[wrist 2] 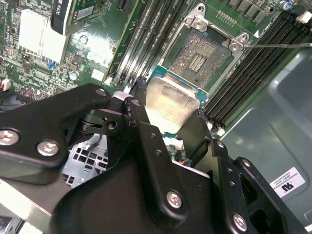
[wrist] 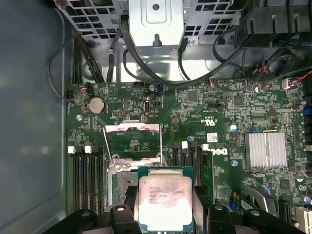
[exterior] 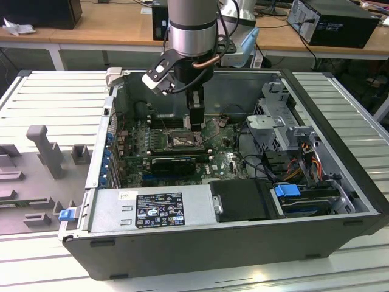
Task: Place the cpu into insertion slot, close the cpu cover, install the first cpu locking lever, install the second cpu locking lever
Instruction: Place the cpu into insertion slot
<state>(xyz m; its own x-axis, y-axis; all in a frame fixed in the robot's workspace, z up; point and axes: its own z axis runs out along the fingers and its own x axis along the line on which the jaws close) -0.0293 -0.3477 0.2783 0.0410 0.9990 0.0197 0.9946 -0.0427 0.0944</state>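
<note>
Hand (wrist 2: 171, 117) gripping the cpu (wrist: 165, 200) by opposite edges, poised just above the open insertion slot (wrist 2: 200, 58) and not seated; judged risk: tilt or offset at seating could bend its contacts.

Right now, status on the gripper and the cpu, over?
Copy: gripper shut on cpu. Chip close by insertion slot, not seated. Slot uncovered, contacts showing, nothing lying in it.
</note>
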